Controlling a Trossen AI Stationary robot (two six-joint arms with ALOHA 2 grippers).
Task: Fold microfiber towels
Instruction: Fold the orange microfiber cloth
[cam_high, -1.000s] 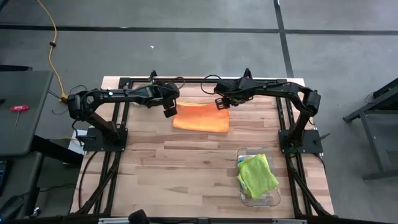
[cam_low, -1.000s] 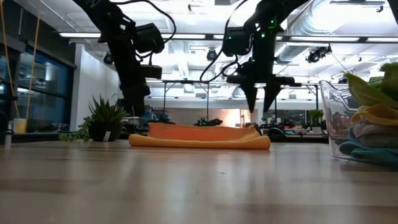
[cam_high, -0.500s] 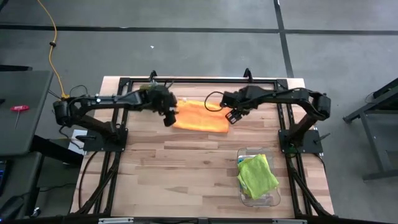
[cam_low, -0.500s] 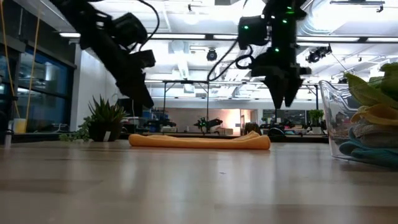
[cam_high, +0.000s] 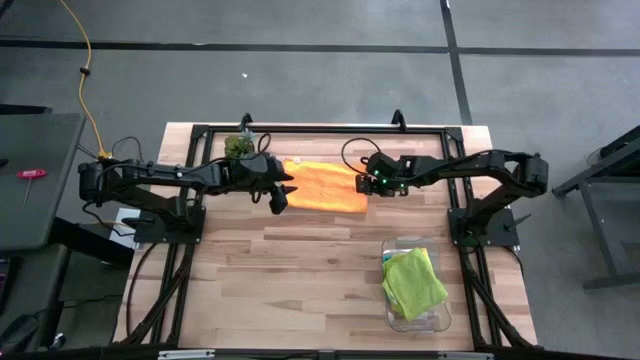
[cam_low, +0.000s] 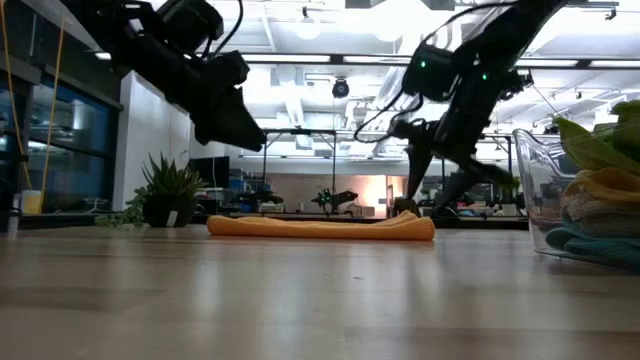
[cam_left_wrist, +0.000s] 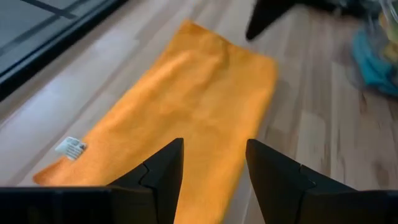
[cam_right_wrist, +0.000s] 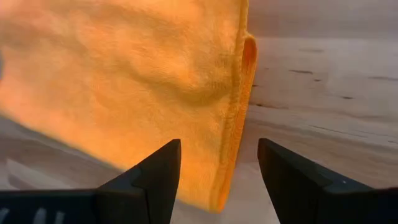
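An orange towel (cam_high: 322, 186), folded to a flat rectangle, lies on the table's far middle; it also shows in the low view (cam_low: 320, 227). My left gripper (cam_high: 280, 196) is open above the towel's left end, slanting over it (cam_left_wrist: 214, 168). A white label (cam_left_wrist: 70, 147) sits at one corner of the towel (cam_left_wrist: 186, 106). My right gripper (cam_high: 372, 183) is open, low over the towel's right end (cam_low: 432, 195). In the right wrist view its fingers (cam_right_wrist: 217, 168) stand on either side of the towel's folded edge (cam_right_wrist: 241, 118). Lime green (cam_high: 412, 280), yellow (cam_low: 600, 185) and teal (cam_low: 590, 245) towels lie in the bin.
A clear plastic bin (cam_high: 440, 318) stands at the table's near right, also in the low view (cam_low: 530, 190). A small dark-green plant clump (cam_high: 238, 146) sits at the far edge, left of the towel. Bare wood lies in front of the towel.
The towel's raised upper layer has settled flat. Both grippers have tipped from pointing down to slanting. My left gripper has gone toward the near edge beside the towel's left end. My right gripper has gone toward the near edge and down, to the towel's right end.
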